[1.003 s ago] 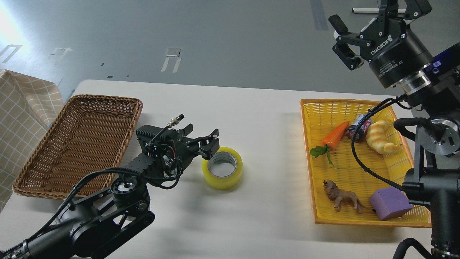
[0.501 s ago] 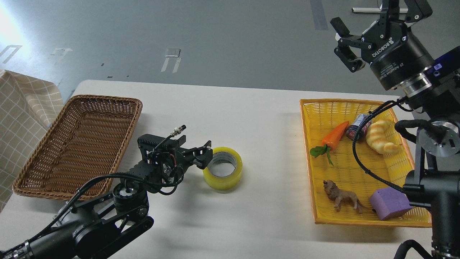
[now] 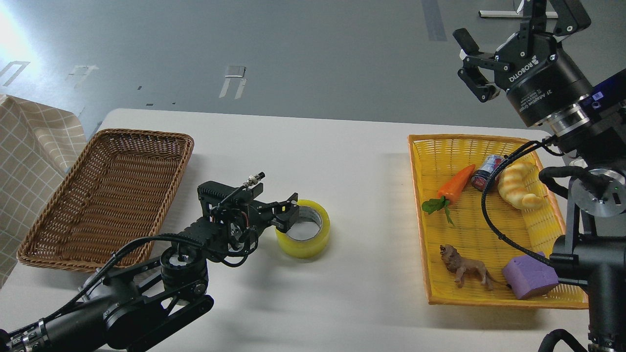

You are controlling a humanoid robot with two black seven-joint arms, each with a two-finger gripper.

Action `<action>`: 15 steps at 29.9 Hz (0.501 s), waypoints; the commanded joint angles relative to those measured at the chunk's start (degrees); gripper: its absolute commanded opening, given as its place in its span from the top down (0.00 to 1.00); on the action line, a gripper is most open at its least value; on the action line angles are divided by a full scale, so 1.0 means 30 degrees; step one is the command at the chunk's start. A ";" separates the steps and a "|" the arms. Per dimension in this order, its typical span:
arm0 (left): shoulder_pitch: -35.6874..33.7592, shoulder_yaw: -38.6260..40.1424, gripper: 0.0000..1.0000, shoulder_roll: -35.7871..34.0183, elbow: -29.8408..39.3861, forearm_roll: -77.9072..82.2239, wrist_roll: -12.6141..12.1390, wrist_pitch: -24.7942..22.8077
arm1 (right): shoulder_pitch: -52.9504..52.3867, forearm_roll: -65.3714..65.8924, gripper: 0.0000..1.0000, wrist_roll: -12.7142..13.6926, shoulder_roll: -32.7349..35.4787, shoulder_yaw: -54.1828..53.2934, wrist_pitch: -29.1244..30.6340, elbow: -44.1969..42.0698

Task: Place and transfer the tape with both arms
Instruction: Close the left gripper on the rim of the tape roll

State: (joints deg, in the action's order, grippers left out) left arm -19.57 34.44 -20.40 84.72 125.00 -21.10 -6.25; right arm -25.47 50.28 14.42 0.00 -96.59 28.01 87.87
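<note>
The yellow tape roll (image 3: 309, 239) lies flat on the white table (image 3: 342, 161), its grey-white core facing up. My left gripper (image 3: 289, 214) reaches in from the left and sits at the roll's left rim. One fingertip (image 3: 292, 213) dips over the core opening, and the jaws look open around the roll's left wall. My right gripper (image 3: 494, 24) is open and empty, raised high at the upper right above the yellow basket, far from the tape.
An empty brown wicker basket (image 3: 68, 230) lies at the left. A yellow basket (image 3: 420, 220) at the right holds a toy carrot (image 3: 455, 185), a can (image 3: 486, 171), a croissant (image 3: 518, 186), a lion figure (image 3: 464, 269) and a purple block (image 3: 530, 276). Checked cloth (image 3: 29, 146) hangs at the far left.
My left gripper has dipped, then moved right onto the tape's left rim. The right gripper has sunk slightly and drifted right. The tape has not moved.
</note>
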 commanded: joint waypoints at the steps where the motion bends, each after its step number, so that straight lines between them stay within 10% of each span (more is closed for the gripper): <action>1: 0.0193 -0.0114 0.15 -0.0054 0.0120 -0.0001 0.0003 0.0002 | 0.0082 -0.0003 0.01 -0.0001 0.0000 -0.0001 -0.0003 -0.0023; 15: 0.0925 -0.0173 0.15 -0.0084 0.0062 -0.0001 0.0149 0.0002 | 0.0434 0.0026 0.01 -0.0001 0.0000 -0.0001 -0.0003 -0.0023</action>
State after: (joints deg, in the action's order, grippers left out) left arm -17.41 33.93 -20.64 84.96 125.00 -20.87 -6.24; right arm -24.19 50.36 14.42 0.00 -96.59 28.01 87.79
